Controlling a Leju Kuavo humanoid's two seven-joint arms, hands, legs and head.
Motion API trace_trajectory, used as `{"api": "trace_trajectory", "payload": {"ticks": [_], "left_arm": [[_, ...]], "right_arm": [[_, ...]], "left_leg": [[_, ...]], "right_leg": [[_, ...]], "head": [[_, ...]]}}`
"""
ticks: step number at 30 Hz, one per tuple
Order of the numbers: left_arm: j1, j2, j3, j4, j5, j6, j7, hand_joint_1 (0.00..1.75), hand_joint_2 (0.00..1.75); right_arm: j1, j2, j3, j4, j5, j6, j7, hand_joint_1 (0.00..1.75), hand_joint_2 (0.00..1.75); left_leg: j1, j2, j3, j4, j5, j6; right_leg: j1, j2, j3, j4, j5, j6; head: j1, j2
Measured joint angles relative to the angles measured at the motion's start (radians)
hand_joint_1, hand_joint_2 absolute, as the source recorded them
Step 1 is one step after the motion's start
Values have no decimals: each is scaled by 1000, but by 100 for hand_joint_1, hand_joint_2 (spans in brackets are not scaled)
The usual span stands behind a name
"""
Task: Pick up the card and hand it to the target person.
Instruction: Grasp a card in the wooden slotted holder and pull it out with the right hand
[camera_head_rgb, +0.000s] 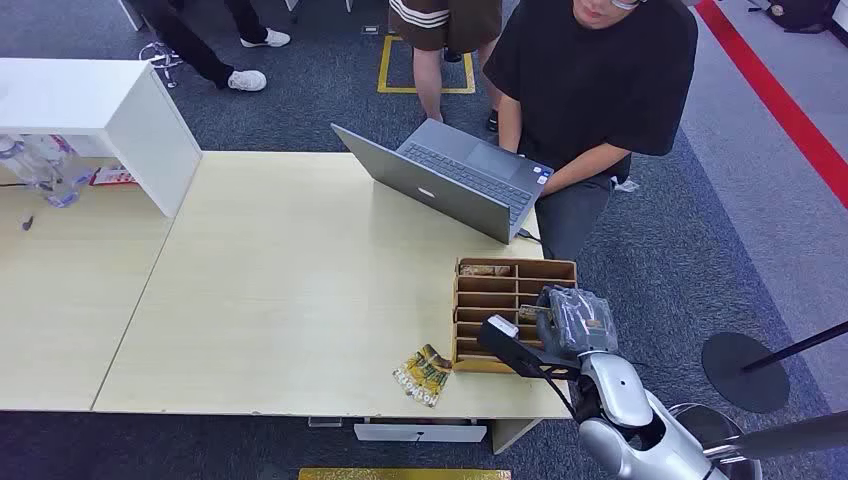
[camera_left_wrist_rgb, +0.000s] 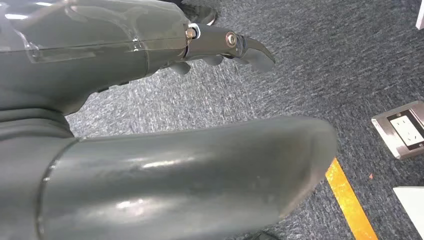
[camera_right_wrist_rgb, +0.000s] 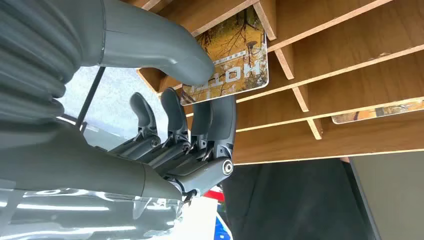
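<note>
Over the wooden rack, right hand pinches card lengthwise.

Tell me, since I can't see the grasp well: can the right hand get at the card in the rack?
Probably yes. The right hand is already at the rack, thumb and a finger pinching the card, with nothing between them.

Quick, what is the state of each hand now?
Left hand: hanging over the carpet, holding nothing; open or closed cannot be told.
Right hand: pinching a card at the wooden rack.
</note>
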Motion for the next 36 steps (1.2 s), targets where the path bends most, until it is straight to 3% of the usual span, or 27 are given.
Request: {"api": "trace_trajectory", "payload": {"ticks": [11, 24, 36], "left_arm": [[0, 0, 0, 0, 0, 0, 0, 0, 0], [1, 0, 0, 0, 0, 0, -1, 0, 0], [4, 0, 0, 0, 3, 0, -11, 0, 0]], "right_arm": [[-1, 1, 0, -10, -3, -5, 1, 156, 175], [-3, -5, -3, -37, 32, -16, 14, 152, 175], [-16, -62, -67, -229, 184, 89, 36, 149, 175]], "left_leg": [[0, 0, 0, 0, 0, 0], [0, 0, 0, 0, 0, 0], [0, 0, 0, 0, 0, 0]], "right_leg": [[0, 0, 0, 0, 0, 0], [0, 0, 0, 0, 0, 0], [0, 0, 0, 0, 0, 0]], "head": [[0, 0], [0, 0], [0, 0]]}}
